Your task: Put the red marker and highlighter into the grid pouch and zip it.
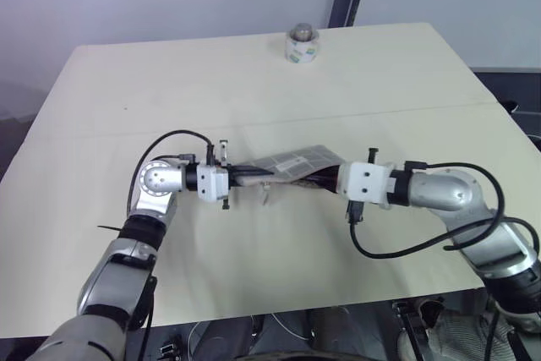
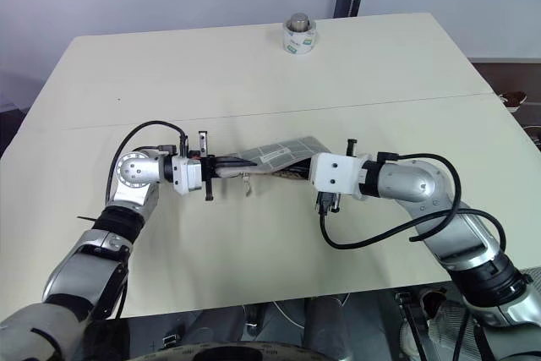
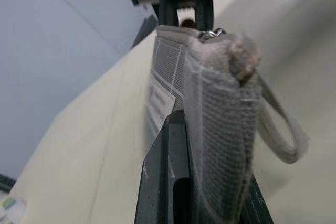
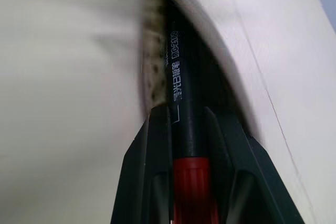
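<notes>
Now the marker (image 4: 181, 77) goes in: the right gripper (image 4: 190, 129) clamps it near its red cap, dark end at the pouch (image 1: 292, 163) mouth. The left gripper (image 1: 254, 175), closed, holds the pouch's other end above the table (image 1: 254, 82). Next, push deeper, then release.

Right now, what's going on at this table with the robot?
The robot is loading a pen into a pouch held up between its two arms. Its left gripper is shut on one end of the grid pouch, lifting it off the table. The right gripper is shut on the red marker, dark end leading, pointed at the pouch's other end and apparently just entering its opening. A roll of tape sits at the far edge.
</notes>
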